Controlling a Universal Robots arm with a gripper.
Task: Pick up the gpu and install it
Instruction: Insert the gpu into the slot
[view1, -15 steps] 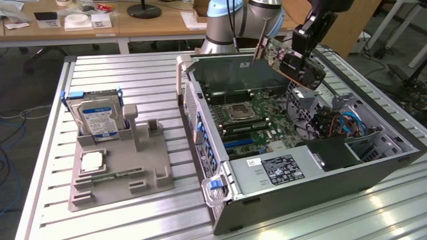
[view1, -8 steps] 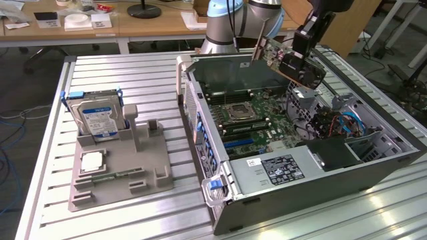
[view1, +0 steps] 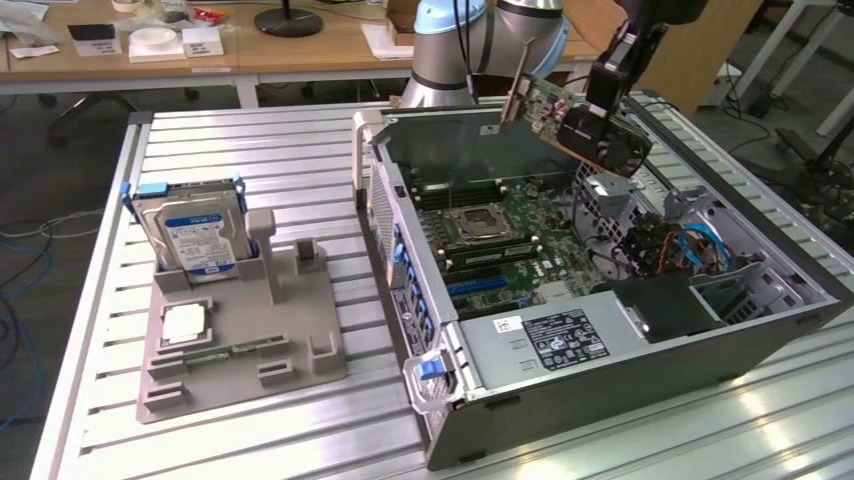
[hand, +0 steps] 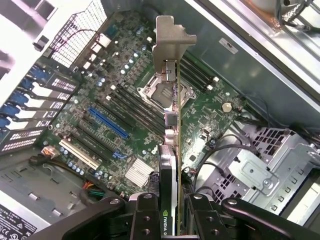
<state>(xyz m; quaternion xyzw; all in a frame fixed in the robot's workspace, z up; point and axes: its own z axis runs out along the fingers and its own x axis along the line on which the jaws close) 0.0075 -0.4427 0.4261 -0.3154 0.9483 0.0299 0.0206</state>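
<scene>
Gripper (view1: 605, 97) clamped on the gpu (view1: 575, 121), we see, with its fingers (hand: 145, 218) pressing both faces of the card (hand: 171, 160). We find the gpu held tilted in the air above the far part of the open computer case (view1: 667, 352), over the motherboard (view1: 497, 240). On the exterior view's left, a hard drive (view1: 198, 235) stands in a grey holder (view1: 247, 345) on the surface (view1: 267, 140).
</scene>
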